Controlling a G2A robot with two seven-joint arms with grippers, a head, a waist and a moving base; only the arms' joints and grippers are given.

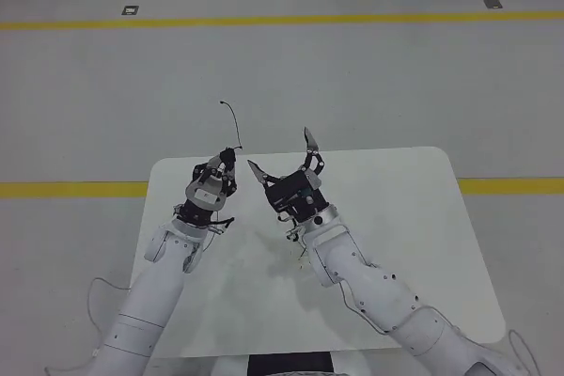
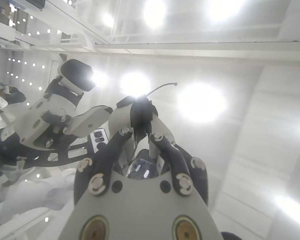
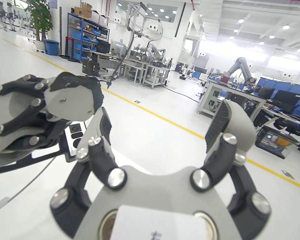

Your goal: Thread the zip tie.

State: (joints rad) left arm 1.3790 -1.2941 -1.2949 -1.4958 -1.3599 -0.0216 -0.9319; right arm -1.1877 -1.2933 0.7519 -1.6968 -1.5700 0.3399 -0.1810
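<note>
My left claw (image 1: 229, 158) (image 2: 140, 106) is pinched tight on the zip tie (image 1: 235, 127) (image 2: 162, 86). I grip it near one end, so the rest of the thin black strip rises free from my fingertips in a gentle curve. It reaches out past the far edge of the tabletop (image 1: 404, 216) and ends in a small knob. My left arm stretches forward over the near-left part of the tabletop, with the wrist turned so the claw points away from me and upward.

My right claw (image 1: 284, 158) (image 3: 162, 121) is spread wide and grips nothing. One of its fingers points toward the left claw, just beside it, and the other points toward the far edge. My right arm comes in from the near right, bent at the elbow and angled toward the tabletop's middle.
</note>
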